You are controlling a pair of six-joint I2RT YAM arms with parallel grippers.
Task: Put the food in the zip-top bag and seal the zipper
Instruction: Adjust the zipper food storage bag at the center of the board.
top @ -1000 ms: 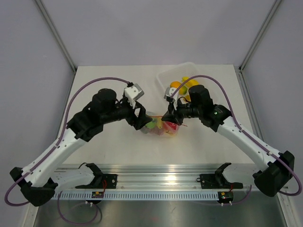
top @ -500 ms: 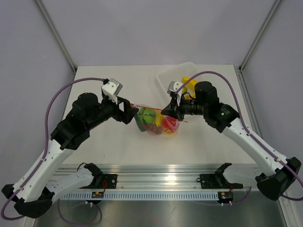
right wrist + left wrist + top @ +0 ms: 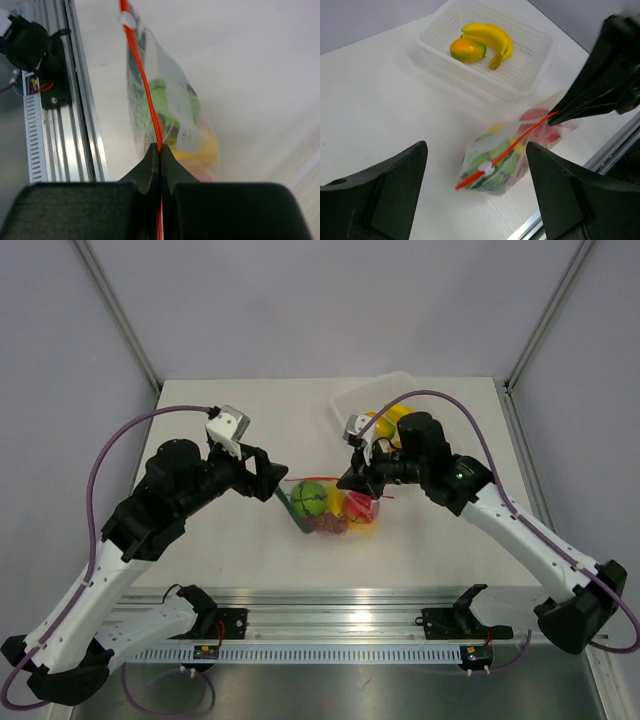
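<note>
On my right wrist view the right pincer (image 3: 160,150) is clamped on the orange-red zipper (image 3: 145,85). The overhead view hides that grip under the arm. Only the left wrist view shows me the white tray (image 3: 475,77) clearly, at the top middle of the frame, with a banana (image 3: 490,37) and a mango (image 3: 466,50) in it. The left pincer (image 3: 476,150) hangs wide open, holding nothing and clear of the zip-top bag (image 3: 505,162). The bag sits mid-tabletop (image 3: 385,100) and contains a green round fruit (image 3: 310,496), a red fruit (image 3: 540,131) and a yellow piece (image 3: 207,145).
</note>
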